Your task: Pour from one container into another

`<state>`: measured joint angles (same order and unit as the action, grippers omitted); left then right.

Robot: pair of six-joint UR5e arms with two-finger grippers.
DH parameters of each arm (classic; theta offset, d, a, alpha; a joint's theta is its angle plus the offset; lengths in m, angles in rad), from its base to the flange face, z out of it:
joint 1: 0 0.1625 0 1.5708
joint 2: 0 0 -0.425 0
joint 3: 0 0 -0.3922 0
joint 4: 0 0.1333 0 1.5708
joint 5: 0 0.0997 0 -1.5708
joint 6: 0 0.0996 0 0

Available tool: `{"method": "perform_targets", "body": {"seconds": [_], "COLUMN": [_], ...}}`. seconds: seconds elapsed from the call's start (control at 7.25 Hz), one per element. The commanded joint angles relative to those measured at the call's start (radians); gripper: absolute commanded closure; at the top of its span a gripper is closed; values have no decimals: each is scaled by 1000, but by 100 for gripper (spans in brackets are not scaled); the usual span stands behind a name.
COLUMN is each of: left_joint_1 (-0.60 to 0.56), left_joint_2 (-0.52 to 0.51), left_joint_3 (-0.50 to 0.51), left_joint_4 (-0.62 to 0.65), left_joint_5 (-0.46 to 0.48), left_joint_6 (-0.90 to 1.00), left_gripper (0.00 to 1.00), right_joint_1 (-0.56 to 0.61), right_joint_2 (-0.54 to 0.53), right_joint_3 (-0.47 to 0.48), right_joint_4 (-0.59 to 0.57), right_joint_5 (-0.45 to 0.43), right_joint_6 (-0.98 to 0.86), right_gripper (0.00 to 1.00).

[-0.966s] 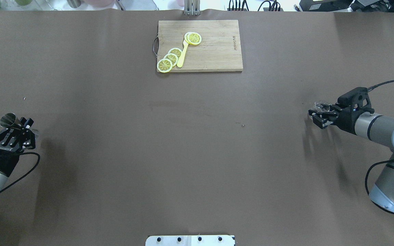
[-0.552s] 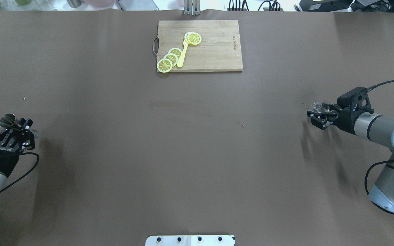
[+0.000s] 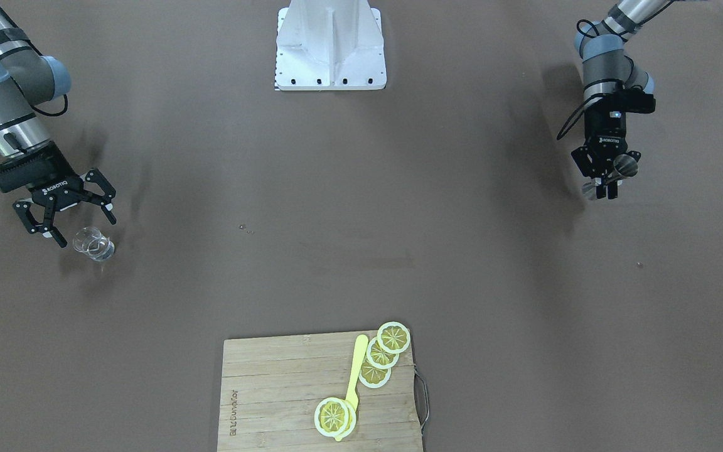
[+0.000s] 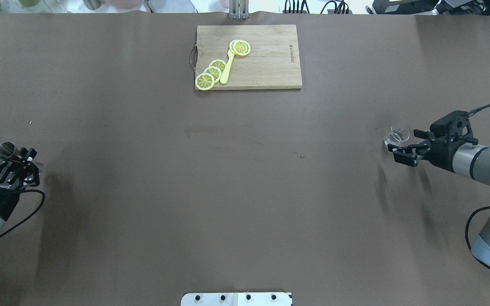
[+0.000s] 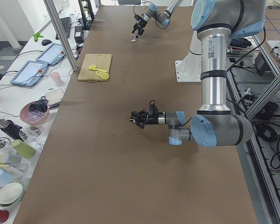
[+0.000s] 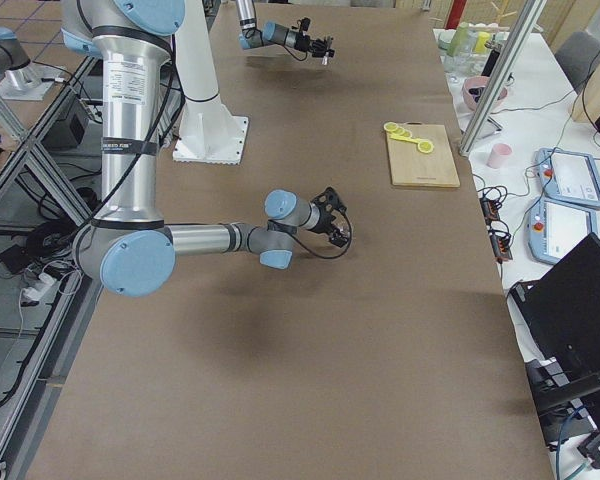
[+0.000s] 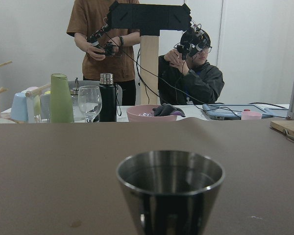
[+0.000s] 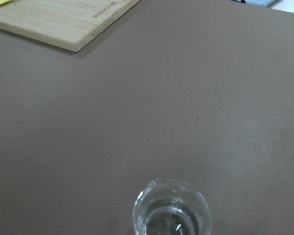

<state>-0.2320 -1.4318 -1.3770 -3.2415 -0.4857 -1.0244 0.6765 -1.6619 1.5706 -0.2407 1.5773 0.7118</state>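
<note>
A small clear glass [image 4: 398, 135] stands on the brown table at the right; it also shows low in the right wrist view [image 8: 170, 211] and in the front-facing view [image 3: 93, 245]. My right gripper [image 4: 403, 143] [image 3: 85, 230] is open just right of the glass, and its fingers touch nothing. At the far left, my left gripper [image 4: 15, 158] [image 3: 606, 182] is shut on a steel cup [image 4: 4, 150] [image 3: 625, 166]. The cup is held upright above the table and fills the bottom of the left wrist view [image 7: 170, 188].
A wooden cutting board [image 4: 266, 63] with lemon slices [image 4: 212, 72] and a yellow utensil [image 4: 227, 68] lies at the far middle. The robot's white base plate [image 4: 236, 298] is at the near edge. Two people [image 7: 186, 68], bottles and a pink bowl [image 7: 152, 112] are beyond the table's far edge.
My right gripper has opened and drawn back from the glass, which now stands alone on the table. The left gripper with the steel cup has shifted slightly left.
</note>
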Motion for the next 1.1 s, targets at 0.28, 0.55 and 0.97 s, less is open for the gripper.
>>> {"method": "perform_targets", "body": {"seconds": [0.28,0.55,0.97], "left_joint_1": [0,0,5], "left_joint_2": [57,65,65], "left_joint_3": [-45,-45,-40], "left_joint_4": [61,65,120], "left_joint_5": [18,22,42], "left_joint_6": [-88,-91,-154], "left_gripper": [100,100,100], "right_joint_1": [82,307,599], "right_joint_2": [-235,-240,-193], "right_joint_3": [77,-48,-135], "right_joint_4": [6,-6,-307], "right_joint_5": [209,478,647], "right_joint_6": [-3,-15,-425], "right_gripper": [0,0,0]}}
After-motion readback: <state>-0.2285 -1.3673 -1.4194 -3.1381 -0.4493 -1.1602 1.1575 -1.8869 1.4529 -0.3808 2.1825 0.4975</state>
